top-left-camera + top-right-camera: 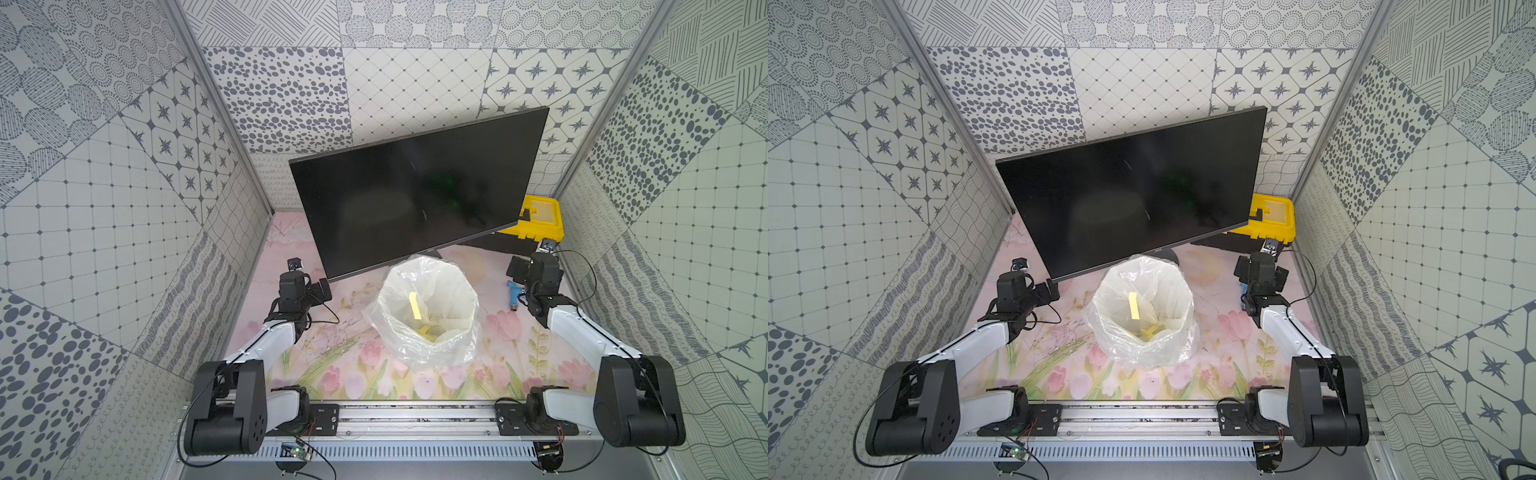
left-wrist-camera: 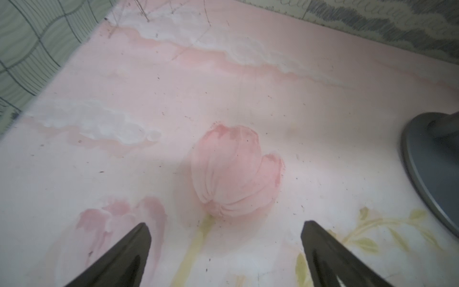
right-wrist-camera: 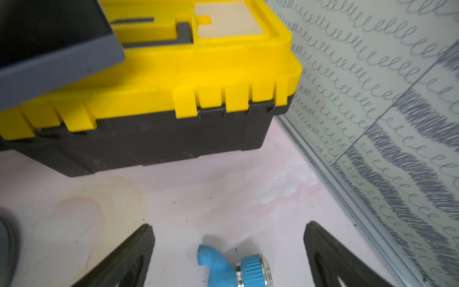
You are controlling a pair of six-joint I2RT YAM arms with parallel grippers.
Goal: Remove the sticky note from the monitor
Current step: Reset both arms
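Count: 1 monitor (image 1: 415, 195). 1 yellow-black toolbox (image 1: 540, 220). 1 bin w/ clear bag (image 1: 388, 291). 1 blue nozzle (image 3: 223, 266). 2 arms, 2 grippers: left gripper (image 2: 224, 226), right gripper (image 3: 229, 227). 1 yellow sticky note (image 1: 414, 306) on bag wall; more yellow scraps (image 1: 428, 330) at bottom, no. unclear.

The left arm (image 1: 266, 336) and right arm (image 1: 582, 328) stretch forward, jaws of each spread wide and empty.

even bright light, wrist views slightly blurred
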